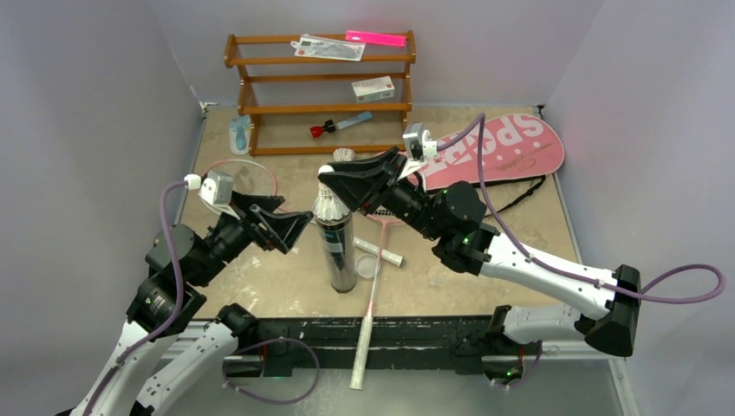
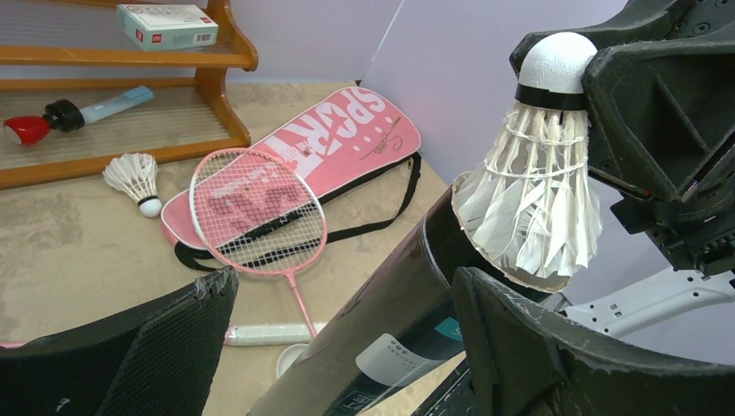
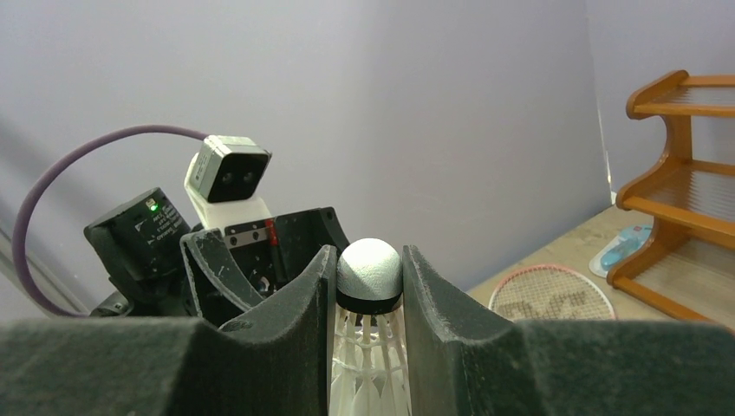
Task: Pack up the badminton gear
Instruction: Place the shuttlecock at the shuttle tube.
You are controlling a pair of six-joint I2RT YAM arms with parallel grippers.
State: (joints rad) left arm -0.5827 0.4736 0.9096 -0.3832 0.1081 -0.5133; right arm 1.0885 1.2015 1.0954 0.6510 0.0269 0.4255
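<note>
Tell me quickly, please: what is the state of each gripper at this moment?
Left gripper: open, holding nothing.
Right gripper: closed on a shuttlecock.

Glossy black tube (image 2: 381, 303), white feather shuttlecock (image 2: 533, 199), polished wooden shelf (image 1: 260, 109).

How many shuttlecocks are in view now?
2. One shuttlecock is pinched in the right gripper over the mouth of the black tube; another lies on the table by the shelf. More may be hidden inside the tube.
</note>
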